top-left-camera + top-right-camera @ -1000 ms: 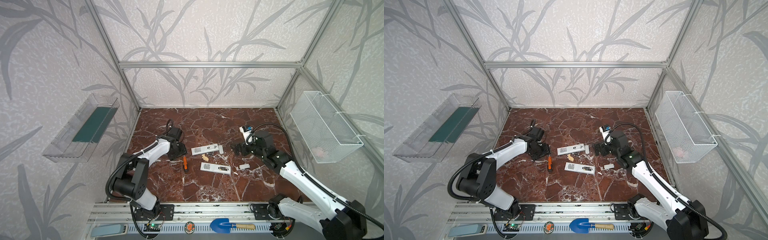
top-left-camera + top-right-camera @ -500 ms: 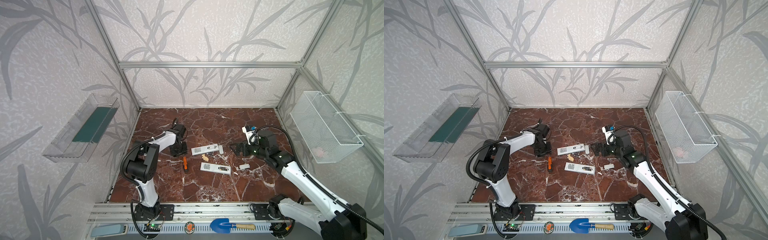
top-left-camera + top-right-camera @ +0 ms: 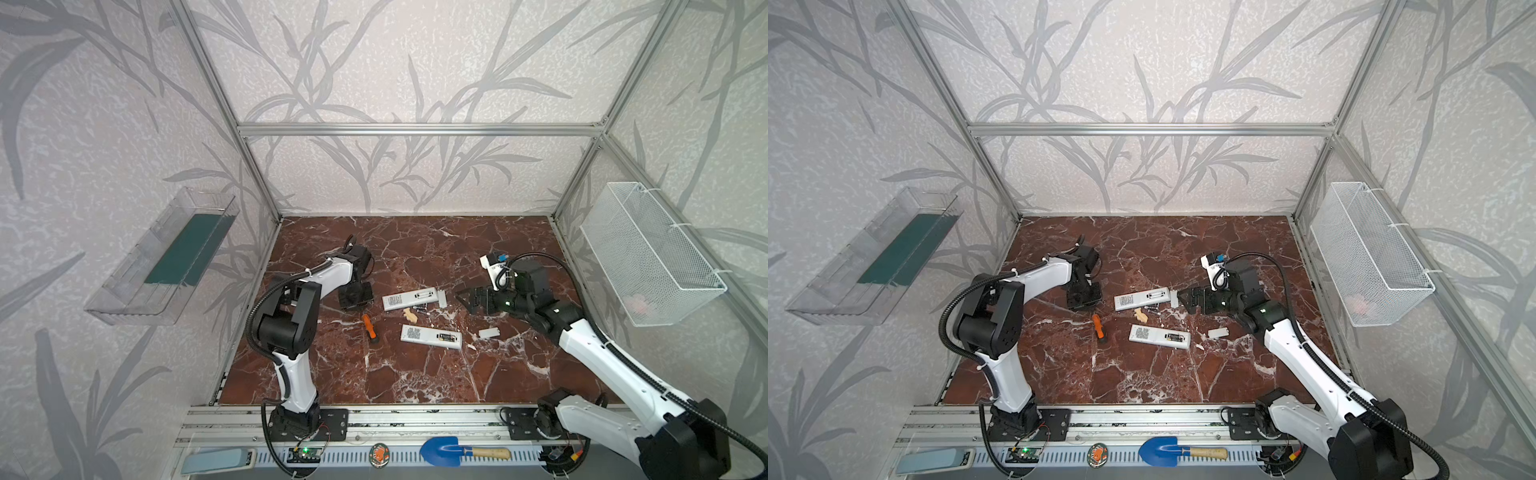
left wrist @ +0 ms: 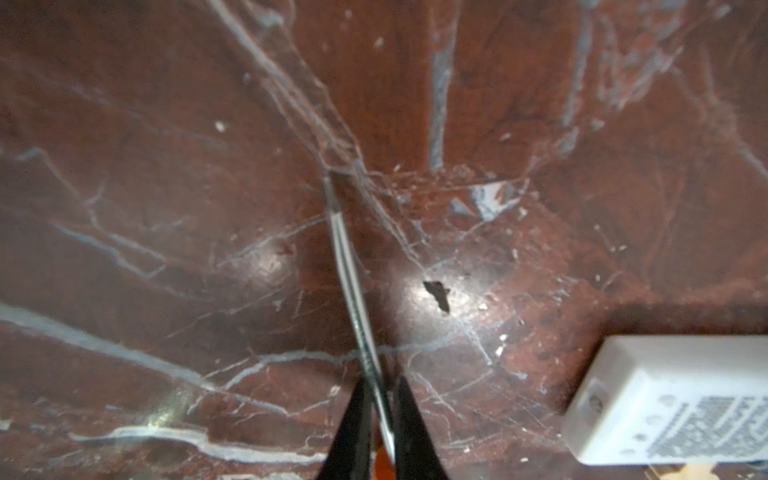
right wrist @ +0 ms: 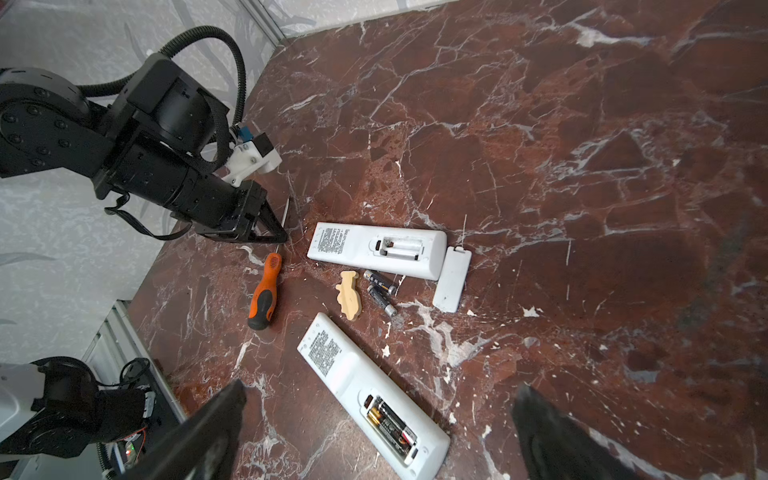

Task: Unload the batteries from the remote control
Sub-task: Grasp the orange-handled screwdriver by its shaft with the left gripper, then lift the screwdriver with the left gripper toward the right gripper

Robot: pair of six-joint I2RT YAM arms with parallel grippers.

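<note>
Two white remotes lie face down in both top views. The far remote (image 3: pixel 411 300) has a bare compartment; two loose batteries (image 5: pixel 380 291) lie beside it. In the near remote (image 3: pixel 431 336) the batteries (image 5: pixel 388 422) sit in the uncovered compartment. My left gripper (image 4: pixel 380 386) is shut on the thin metal shaft of the orange-handled screwdriver (image 5: pixel 264 291), whose handle rests on the floor left of the remotes. My right gripper (image 3: pixel 465 299) hangs open just right of the far remote, its fingers (image 5: pixel 208 428) wide apart with nothing between them.
Two white covers lie loose, one (image 5: pixel 452 282) at the far remote's end, one (image 3: pixel 491 332) right of the near remote. A tan wooden piece (image 5: pixel 349 295) lies between the remotes. A wire basket (image 3: pixel 648 257) hangs on the right wall, a clear bin (image 3: pixel 166 257) on the left.
My left gripper has closed on the screwdriver shaft, and that arm's elbow has swung upright. The right gripper has barely moved, still open.
</note>
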